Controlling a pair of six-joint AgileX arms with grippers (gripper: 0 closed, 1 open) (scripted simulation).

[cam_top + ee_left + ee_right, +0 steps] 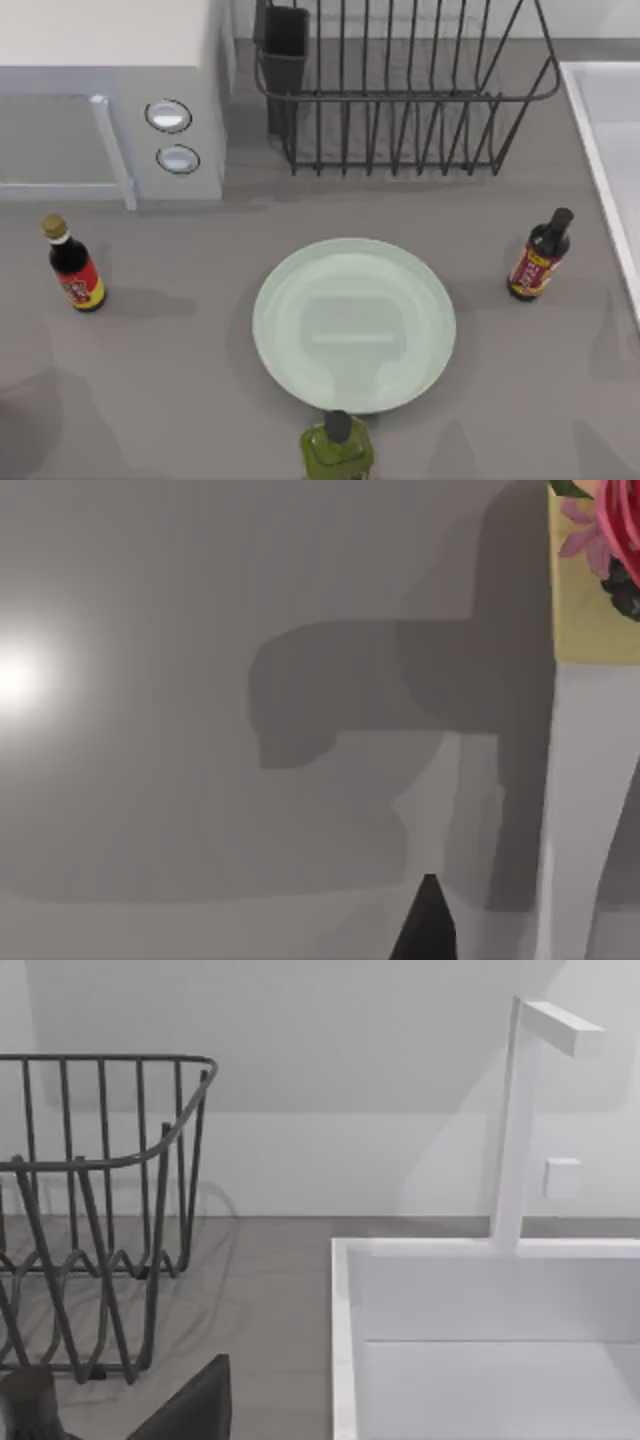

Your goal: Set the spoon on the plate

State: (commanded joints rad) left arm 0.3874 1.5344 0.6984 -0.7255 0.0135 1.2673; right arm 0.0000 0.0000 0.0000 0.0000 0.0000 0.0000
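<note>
The pale mint-green plate point(355, 325) lies flat in the middle of the table, with nothing on it but a soft shadow. The spoon is out of view. In the left wrist view a dark part of my left gripper point(428, 925) juts over bare grey tabletop. In the right wrist view a dark part of my right gripper point(190, 1405) hangs near the wire rack point(90, 1210) and the white sink point(480, 1340).
A red-labelled bottle point(75, 265) stands at the left and a dark bottle point(540, 257) at the right. A green bottle point(338, 450) stands in front of the plate's near rim. A microwave point(110, 100), the rack point(400, 90) and the sink point(610, 150) line the back.
</note>
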